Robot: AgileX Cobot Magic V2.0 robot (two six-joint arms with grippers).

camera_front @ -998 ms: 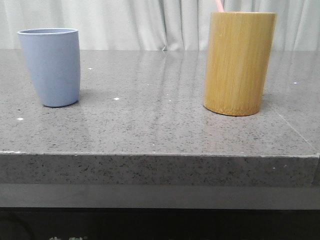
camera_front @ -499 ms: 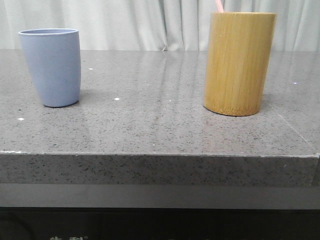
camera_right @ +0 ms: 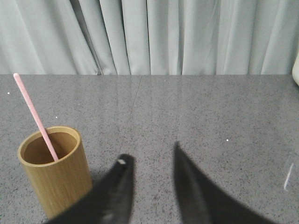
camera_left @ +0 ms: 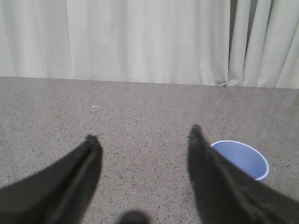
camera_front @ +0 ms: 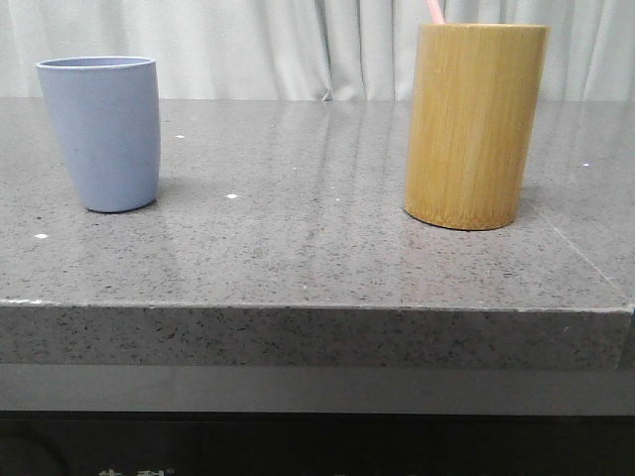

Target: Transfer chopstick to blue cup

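The blue cup (camera_front: 104,133) stands upright at the table's left. In the left wrist view its rim (camera_left: 243,158) shows beside one finger of my left gripper (camera_left: 142,135), which is open with nothing between its fingers. A pale pink chopstick (camera_right: 35,115) leans inside the bamboo cylinder (camera_right: 55,171); only its tip (camera_front: 434,11) shows in the front view above that cylinder (camera_front: 470,125). My right gripper (camera_right: 149,151) hangs open beside the cylinder, apart from it and holding nothing. Neither gripper appears in the front view.
The grey speckled stone table (camera_front: 298,238) has its front edge (camera_front: 298,307) close to the camera. Pale curtains (camera_front: 258,45) hang behind the table. A white object (camera_right: 295,70) shows at the edge of the right wrist view.
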